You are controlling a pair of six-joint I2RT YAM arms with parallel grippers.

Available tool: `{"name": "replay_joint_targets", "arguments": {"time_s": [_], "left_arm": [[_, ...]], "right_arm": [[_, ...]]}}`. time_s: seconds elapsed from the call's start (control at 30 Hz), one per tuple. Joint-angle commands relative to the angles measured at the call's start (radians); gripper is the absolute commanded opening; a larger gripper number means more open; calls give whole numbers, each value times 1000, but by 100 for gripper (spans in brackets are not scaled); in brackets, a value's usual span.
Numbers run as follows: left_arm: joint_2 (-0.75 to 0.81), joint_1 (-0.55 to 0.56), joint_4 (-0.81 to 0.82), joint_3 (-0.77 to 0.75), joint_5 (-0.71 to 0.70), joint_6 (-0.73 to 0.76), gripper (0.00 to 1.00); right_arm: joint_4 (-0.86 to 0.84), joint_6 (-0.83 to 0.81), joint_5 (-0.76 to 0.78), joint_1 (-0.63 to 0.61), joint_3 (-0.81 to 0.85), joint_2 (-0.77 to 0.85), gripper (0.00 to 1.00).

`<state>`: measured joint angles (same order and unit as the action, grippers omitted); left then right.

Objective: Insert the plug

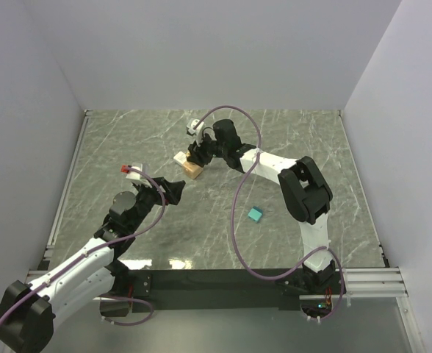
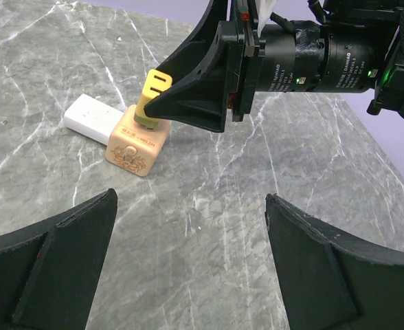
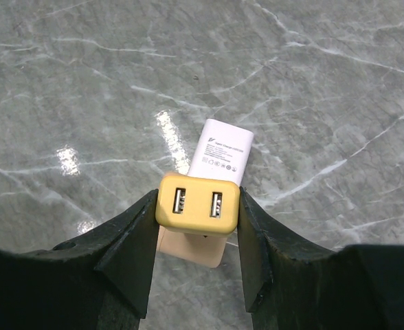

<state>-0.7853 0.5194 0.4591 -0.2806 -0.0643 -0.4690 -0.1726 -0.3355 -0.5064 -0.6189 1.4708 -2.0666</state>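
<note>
Item: yellow two-port plastic plug [image 3: 198,204], clamped by its sides in the right hand [image 3: 198,214], resting on top of the peach cube-shaped socket block [image 2: 137,144], toward 11 o'clock of the grey-green marble desk [image 1: 311,147].

Adjoining: white rectangular adapter [image 2: 88,118], touching the cube at its 10 o'clock in the left wrist view. Left hand [image 2: 192,227] released, jaws wide, near and bearing on nothing.

Handling note: level the plug first, then press straight down; the free cube may skid, so bracing it looks wise.

Views: left wrist shows the plug's tilt on the cube; right wrist shows centring only. Only top external shows the small teal block [image 1: 255,214], lying well apart.
</note>
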Motion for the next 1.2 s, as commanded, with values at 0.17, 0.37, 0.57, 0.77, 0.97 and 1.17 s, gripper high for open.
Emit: {"name": "replay_joint_targets", "arguments": {"time_s": [0.17, 0.37, 0.57, 0.77, 0.97, 1.17], "left_arm": [[-12, -6, 47, 6, 27, -16, 94], [-3, -5, 41, 9, 27, -16, 95], [-2, -6, 39, 6, 26, -13, 94], [-19, -6, 46, 4, 31, -14, 94], [-26, -5, 50, 1, 37, -14, 94], [-22, -5, 44, 3, 37, -14, 94]], "right_arm": [[-59, 49, -6, 2, -10, 42, 0], [-36, 49, 32, 2, 31, 11, 0], [-44, 52, 42, 2, 42, 3, 0], [-50, 70, 17, 4, 45, 0, 0], [-64, 90, 6, 2, 34, 3, 0], [-47, 99, 8, 2, 68, -15, 0]]}}
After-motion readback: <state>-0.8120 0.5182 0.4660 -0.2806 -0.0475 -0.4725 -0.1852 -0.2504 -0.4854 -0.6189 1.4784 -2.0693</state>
